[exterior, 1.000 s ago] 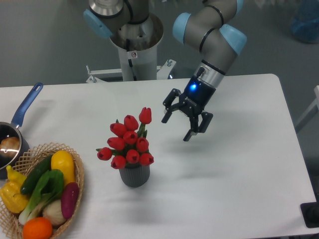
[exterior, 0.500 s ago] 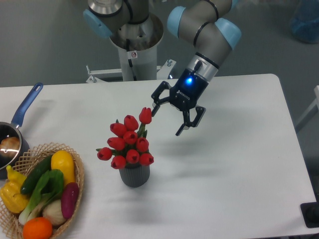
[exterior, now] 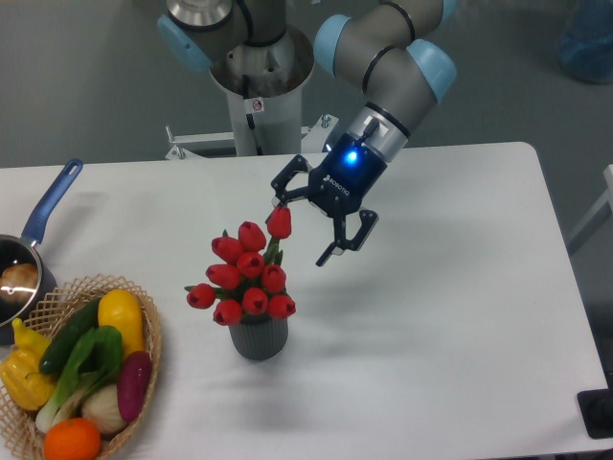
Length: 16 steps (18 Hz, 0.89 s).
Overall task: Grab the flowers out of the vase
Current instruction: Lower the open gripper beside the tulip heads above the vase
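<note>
The flowers (exterior: 251, 272), a bunch of red tulip buds with green leaves, stand upright in the vase (exterior: 259, 338), a small dark grey ribbed cylinder on the white table. My gripper (exterior: 302, 225) hangs open just up and to the right of the bunch. Its left finger overlaps the tallest bud (exterior: 279, 222) in the image; whether it touches I cannot tell. The right finger (exterior: 345, 241) is clear of the flowers. Nothing is held between the fingers.
A wicker basket (exterior: 144, 316) of colourful vegetables sits at the front left. Behind it at the left edge is a steel saucepan with a blue handle (exterior: 50, 201). The arm's base column (exterior: 259, 86) stands beyond the table's back edge.
The gripper has travelled left and slightly up, from the open table right of the bunch to the tallest bud. It stays open. The flowers and vase have not moved.
</note>
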Motion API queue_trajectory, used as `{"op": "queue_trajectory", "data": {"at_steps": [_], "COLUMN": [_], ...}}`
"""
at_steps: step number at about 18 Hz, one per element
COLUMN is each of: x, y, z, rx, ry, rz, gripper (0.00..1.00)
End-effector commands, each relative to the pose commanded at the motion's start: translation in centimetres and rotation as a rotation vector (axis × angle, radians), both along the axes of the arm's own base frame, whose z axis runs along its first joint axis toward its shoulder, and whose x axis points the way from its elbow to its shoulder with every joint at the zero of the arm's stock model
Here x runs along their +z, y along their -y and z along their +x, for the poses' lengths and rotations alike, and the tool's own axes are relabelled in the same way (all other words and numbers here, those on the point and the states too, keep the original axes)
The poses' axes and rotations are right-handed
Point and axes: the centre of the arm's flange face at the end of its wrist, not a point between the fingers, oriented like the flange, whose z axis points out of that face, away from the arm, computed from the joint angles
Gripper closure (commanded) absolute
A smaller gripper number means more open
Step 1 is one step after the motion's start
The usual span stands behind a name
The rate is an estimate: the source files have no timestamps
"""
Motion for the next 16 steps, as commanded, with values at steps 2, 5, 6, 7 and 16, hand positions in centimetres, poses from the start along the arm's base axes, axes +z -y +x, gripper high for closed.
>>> {"op": "queue_trajectory", "data": {"at_steps": [2,5,6,7,16], "x": [-0.6,-1.3,-1.6,-1.7,-3.5], "y": [0.1,0.4,0.5,0.5,-0.1], "z": [0.1,0.2,0.3,0.4,0.7], "rx": [-0.009,-0.039,-0.038,-0.038,-0.073], "ry": [-0.007,-0.056,-0.050,-0.042,-0.006], "rz": [0.000,0.011,0.015,0.024,0.135], "gripper": [0.00,0.00,0.00,0.00,0.00]}}
